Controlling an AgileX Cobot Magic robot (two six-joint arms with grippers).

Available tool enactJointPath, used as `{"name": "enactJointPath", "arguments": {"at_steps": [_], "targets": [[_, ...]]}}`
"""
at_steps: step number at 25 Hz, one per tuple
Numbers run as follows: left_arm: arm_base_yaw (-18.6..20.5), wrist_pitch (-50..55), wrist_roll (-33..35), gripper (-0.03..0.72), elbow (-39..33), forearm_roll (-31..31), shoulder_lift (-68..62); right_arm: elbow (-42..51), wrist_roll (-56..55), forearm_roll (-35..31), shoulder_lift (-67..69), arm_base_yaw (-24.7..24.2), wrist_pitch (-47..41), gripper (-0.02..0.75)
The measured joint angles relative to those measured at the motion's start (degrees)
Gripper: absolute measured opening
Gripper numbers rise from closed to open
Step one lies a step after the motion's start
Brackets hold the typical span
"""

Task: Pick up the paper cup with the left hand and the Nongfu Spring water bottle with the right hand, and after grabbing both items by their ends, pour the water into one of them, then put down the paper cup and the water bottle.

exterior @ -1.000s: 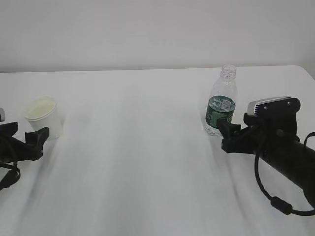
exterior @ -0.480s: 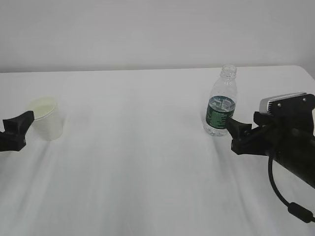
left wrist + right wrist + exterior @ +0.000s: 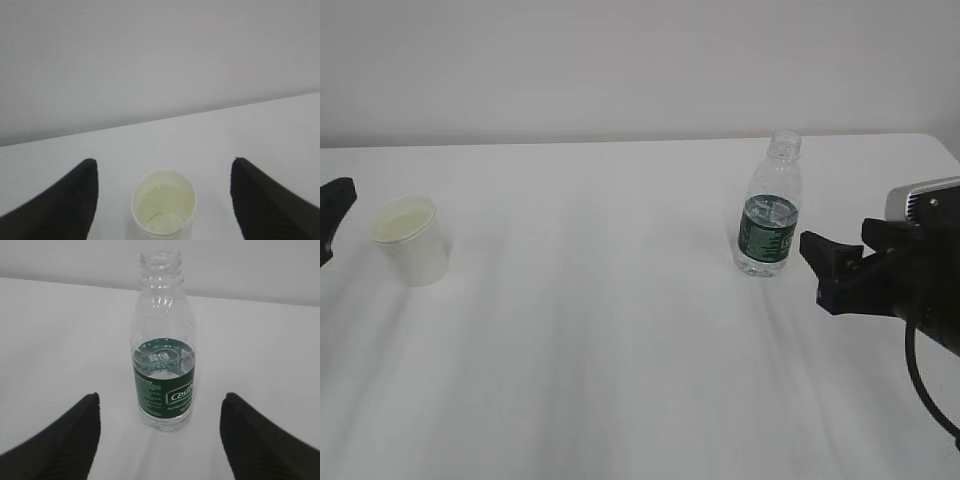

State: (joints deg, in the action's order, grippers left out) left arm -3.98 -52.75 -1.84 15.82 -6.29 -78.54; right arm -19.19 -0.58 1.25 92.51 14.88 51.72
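Note:
The paper cup point(image 3: 412, 240) stands upright on the left of the white table; in the left wrist view the paper cup point(image 3: 163, 205) sits low between my fingers, untouched. My left gripper point(image 3: 163, 161) is open, and only one fingertip point(image 3: 334, 205) shows at the exterior view's left edge. The water bottle point(image 3: 769, 205) stands capless on the right, with water point(image 3: 162, 374) up to about the label's top. My right gripper point(image 3: 825, 272) is open just right of the bottle point(image 3: 162, 330), clear of it, its fingers point(image 3: 60, 440) wide to either side.
The white table point(image 3: 620, 330) ends at a back edge against a pale wall point(image 3: 620, 60); its far right corner point(image 3: 942, 142) lies just behind my right arm. Black cable point(image 3: 920, 390) hangs below the right wrist.
Both arms have drawn back outward: the left gripper slid left off the cup, the right gripper slid right away from the bottle. Cup and bottle have not moved.

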Motion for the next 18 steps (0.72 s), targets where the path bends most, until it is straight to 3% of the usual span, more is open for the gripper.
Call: {"name": "enactJointPath", "arguments": {"at_steps": [18], "targets": [[0.0,16.0,-5.8,0.577,-0.4,-2.3,21.8,0.8,0.0,-0.4,-23.6,0.0,-21.6,0.566]]}}
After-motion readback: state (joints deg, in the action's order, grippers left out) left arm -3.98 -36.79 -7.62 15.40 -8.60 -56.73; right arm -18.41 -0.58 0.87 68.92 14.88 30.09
